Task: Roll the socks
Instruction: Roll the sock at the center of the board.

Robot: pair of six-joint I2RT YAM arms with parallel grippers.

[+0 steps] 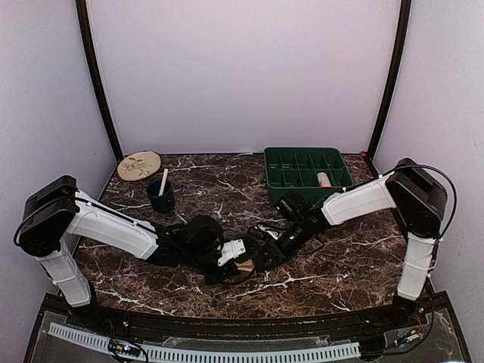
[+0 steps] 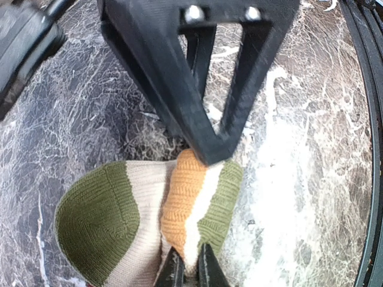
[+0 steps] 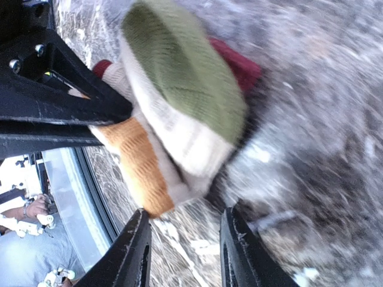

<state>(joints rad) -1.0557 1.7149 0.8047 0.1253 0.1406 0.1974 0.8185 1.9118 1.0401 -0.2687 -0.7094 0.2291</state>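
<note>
Across dark marble-patterned table [image 1: 344, 266], back right: green plastic tray [image 1: 269, 175], divided into compartments; front-row compartment toward right holds pink sock [image 1: 324, 179], bundled, detail too small to tell. Back left corner: round beige patterned plate [image 1: 139, 165], flat. Near it: dark blue cup [image 1: 160, 198], upright, pale wooden stick [image 1: 163, 180] standing inside. Front centre, between arms: striped knit sock [image 2: 119, 215], olive, cream, orange, dark red, bunched on table. Left gripper [image 2: 190, 263] pinched tight on cream-orange fold. Right gripper [image 3: 187, 211] jaws parted, nothing between; one finger touching sock.

Lab test booth — plain walls [image 1: 242, 76], marble tabletop [image 1: 227, 189]
</note>
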